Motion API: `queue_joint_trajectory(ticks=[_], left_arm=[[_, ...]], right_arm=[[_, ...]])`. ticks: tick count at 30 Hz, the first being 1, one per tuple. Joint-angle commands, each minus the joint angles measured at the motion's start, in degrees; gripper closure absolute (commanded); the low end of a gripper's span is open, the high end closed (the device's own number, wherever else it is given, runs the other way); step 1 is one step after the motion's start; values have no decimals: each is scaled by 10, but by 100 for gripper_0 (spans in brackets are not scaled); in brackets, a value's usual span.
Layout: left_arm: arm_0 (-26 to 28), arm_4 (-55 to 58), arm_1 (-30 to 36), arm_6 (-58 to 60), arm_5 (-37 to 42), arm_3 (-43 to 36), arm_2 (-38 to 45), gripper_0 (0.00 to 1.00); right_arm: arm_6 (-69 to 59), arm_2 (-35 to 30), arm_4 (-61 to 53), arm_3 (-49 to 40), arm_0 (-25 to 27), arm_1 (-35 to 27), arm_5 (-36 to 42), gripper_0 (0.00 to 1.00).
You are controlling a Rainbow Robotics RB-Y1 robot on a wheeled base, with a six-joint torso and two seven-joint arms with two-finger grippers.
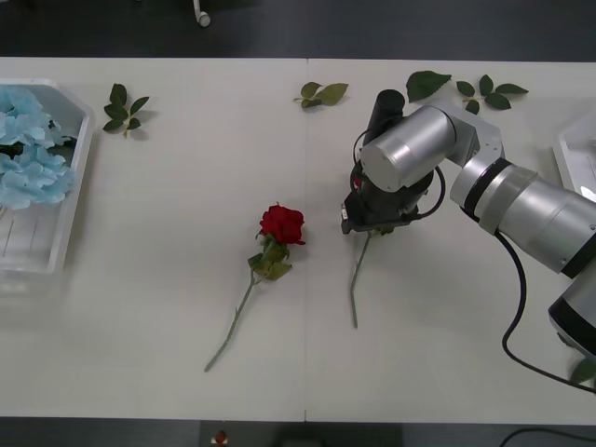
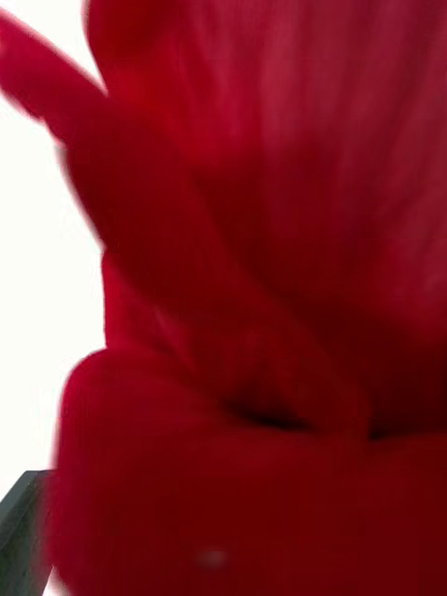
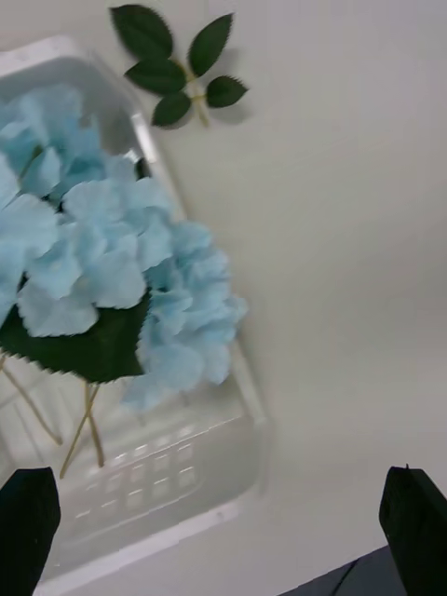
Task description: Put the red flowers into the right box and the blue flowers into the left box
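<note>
Held above the table (image 1: pixel 186 279) near its left end: left gripper (image 3: pixel 223 535), black fingers (image 3: pixel 28 526) spread wide to the two corners, pinching nothing. Just ahead of it and partly beneath, left box (image 3: pixel 200 480), with the blue flowers (image 3: pixel 112 251) lying inside, heads heaped toward the far end, thin stems running back toward the gripper over the ribbed floor. Beyond the box, on the tabletop, a leaf sprig (image 3: pixel 182 70). Shown up close by the left wrist camera: stems, big dark leaf, ribs of the floor. Shown from the front camera instead: the same box (image 1: pixel 65 233) at the far left of the table, blue flowers (image 1: pixel 28 149) against its rim, sprig (image 1: pixel 124 109) beside it.

Farther right, mid-table, a red rose (image 1: pixel 281 223) lying free, stem trailing toward the near edge; just to the left of the right gripper (image 1: pixel 371 222), apart from it.

Right gripper lowered to the table; fingers open; whether starting to close cannot be told. Directly beneath it, a second red rose (image 1: pixel 355 284), green stem sticking out toward the near edge. From the right wrist camera, that bloom (image 2: pixel 261 279) pressed very near the lens, deep red petals.

Well off to that gripper's right, at the table's end, the right box (image 1: pixel 577 154). Behind the gripper, more loose leaves (image 1: pixel 489 91).
</note>
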Motion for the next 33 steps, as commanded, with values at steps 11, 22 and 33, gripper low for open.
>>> queue_joint_trajectory(ticks=[11,22,33], left_arm=[[97,163,1,261,-80,-227,-149,0],[155,22,-49,515,-119,-489,-281,0],[133,-183,-79,629,-132,-539,-496,0]], right_arm=[[52,13,-1,-3,-5,9,1,75],[75,4,-13,-4,-6,-6,-8,85],[220,-3,-142,-49,-61,-152,3,86]])
